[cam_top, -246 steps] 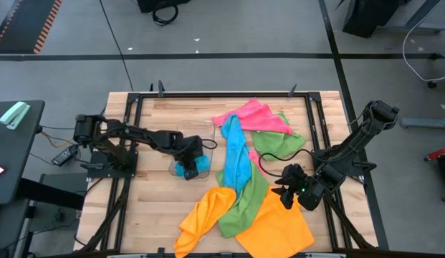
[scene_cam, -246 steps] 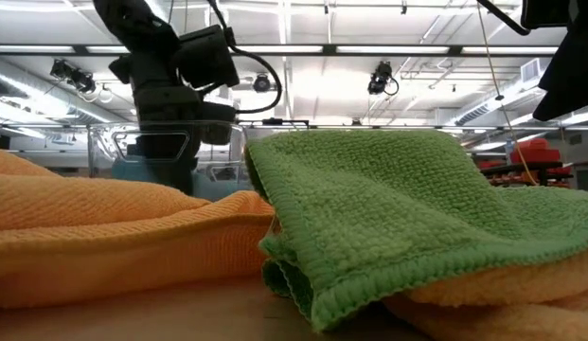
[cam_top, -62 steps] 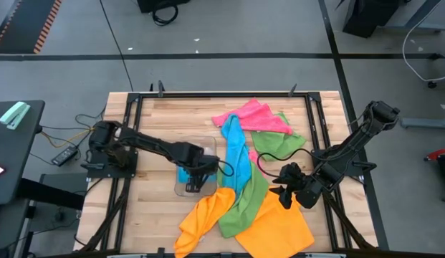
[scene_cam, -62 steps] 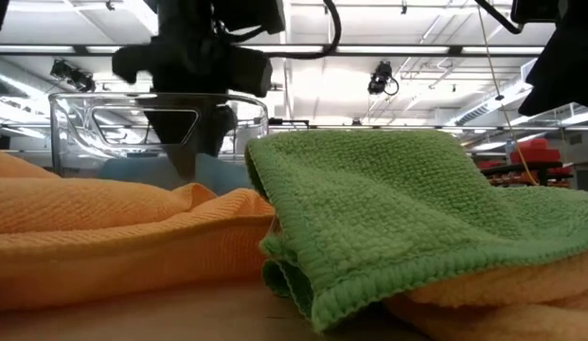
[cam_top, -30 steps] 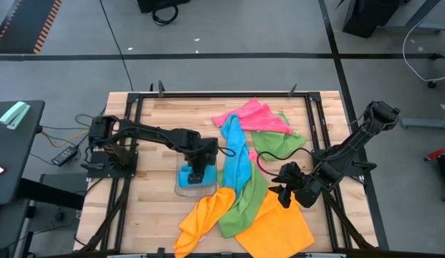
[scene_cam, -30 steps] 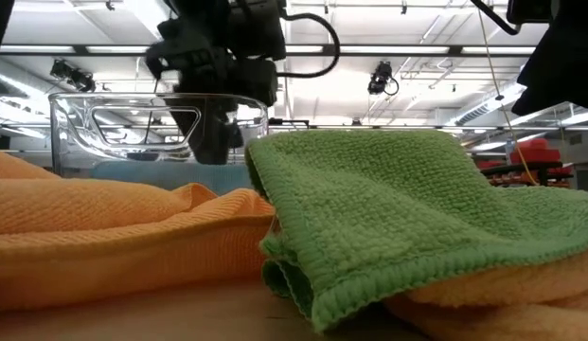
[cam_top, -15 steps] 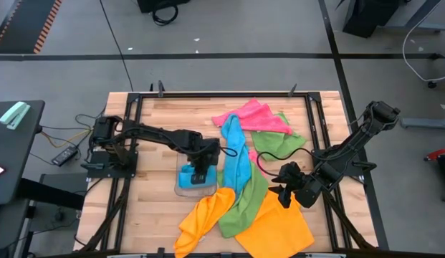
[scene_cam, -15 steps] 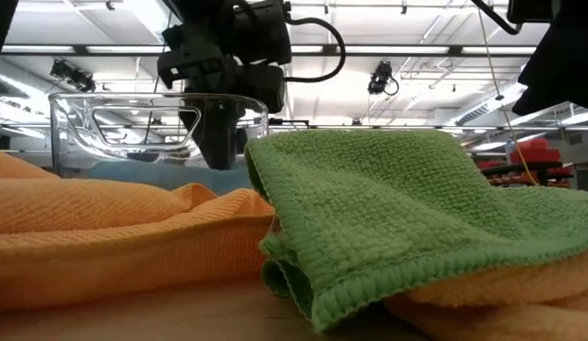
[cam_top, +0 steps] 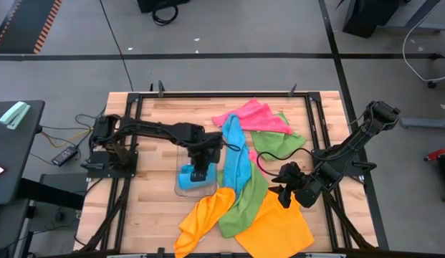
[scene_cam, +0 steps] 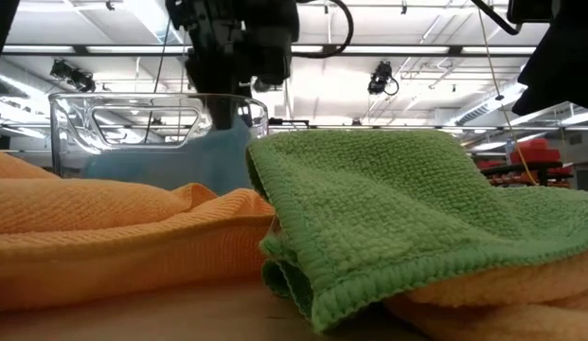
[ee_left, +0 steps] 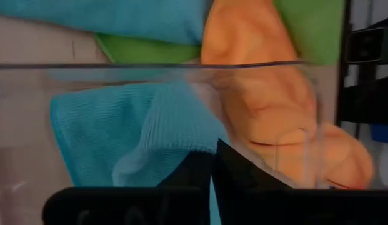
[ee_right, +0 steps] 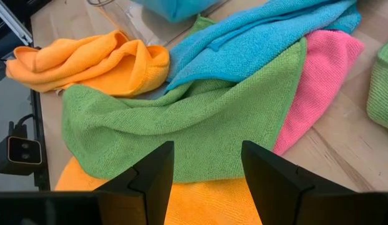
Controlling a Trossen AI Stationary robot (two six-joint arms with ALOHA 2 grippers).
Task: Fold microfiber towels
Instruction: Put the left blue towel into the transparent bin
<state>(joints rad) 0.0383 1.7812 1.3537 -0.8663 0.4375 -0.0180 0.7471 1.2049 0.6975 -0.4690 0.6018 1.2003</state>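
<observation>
Two tools differ: the left tool (cam_top: pixel 198 172) has pinched shut on the blue towel (cam_top: pixel 191 176) inside the clear tray (cam_top: pixel 183 188), probably to adjust it there, while the right tool (cam_top: pixel 288 193) waits open by the towel pile (cam_top: pixel 245 188) at the table's (cam_top: pixel 150 208) near right.

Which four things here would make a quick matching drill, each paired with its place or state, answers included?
Things:
1. left end effector
2. right end effector
3. pink towel
4. clear tray

Places or states:
A. at the far edge of the pile
B. open, over the orange towel
C. on the table, holding a folded blue towel
D. shut on the folded blue towel

Pairs: 1-D, 2-B, 3-A, 4-C
</observation>
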